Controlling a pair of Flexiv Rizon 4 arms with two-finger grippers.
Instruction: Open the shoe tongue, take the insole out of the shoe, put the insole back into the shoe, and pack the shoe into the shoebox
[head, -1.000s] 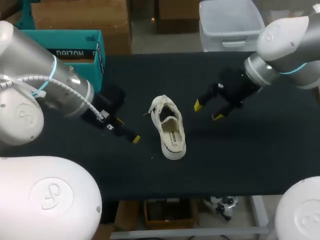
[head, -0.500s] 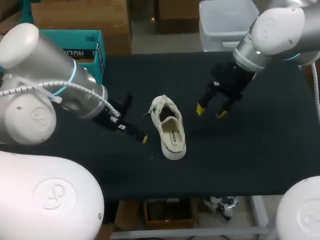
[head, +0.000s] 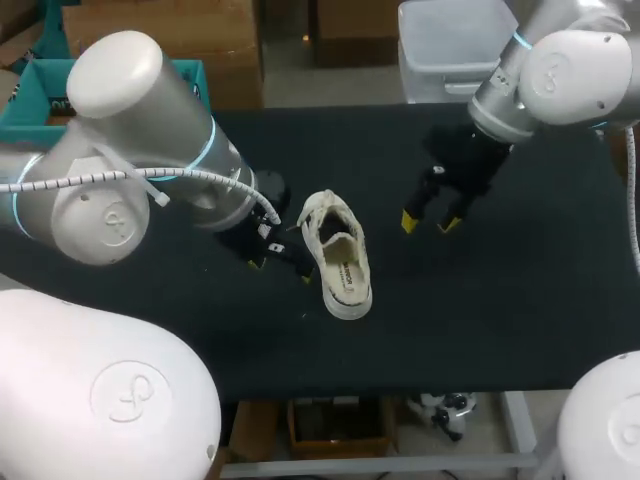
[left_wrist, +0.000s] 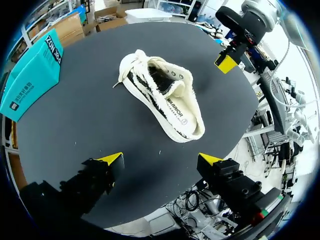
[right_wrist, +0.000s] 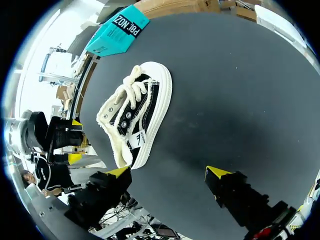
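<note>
A white low-top shoe (head: 337, 256) lies on the black table (head: 500, 320), toe toward the back, laces loose, and its opening shows a printed insole. My left gripper (head: 282, 271) is open just to the shoe's left, close to its side. In the left wrist view the shoe (left_wrist: 165, 97) lies ahead of the open left gripper (left_wrist: 160, 159). My right gripper (head: 428, 223) hangs open to the shoe's right, apart from it. From the right wrist the shoe (right_wrist: 135, 117) lies ahead of the open right gripper (right_wrist: 168, 172). The teal shoebox (head: 190, 80) stands at the back left, largely hidden by my left arm.
A small pale scrap (head: 305, 317) lies on the table just left of the shoe's heel. The shoebox (left_wrist: 30, 75) sits at the table's far left corner. My left arm's bulk (head: 130, 180) covers much of the left side.
My left arm has swung to the right, bringing its gripper up beside the shoe. My right gripper has shifted slightly and turned more downward. The shoe has not moved.
</note>
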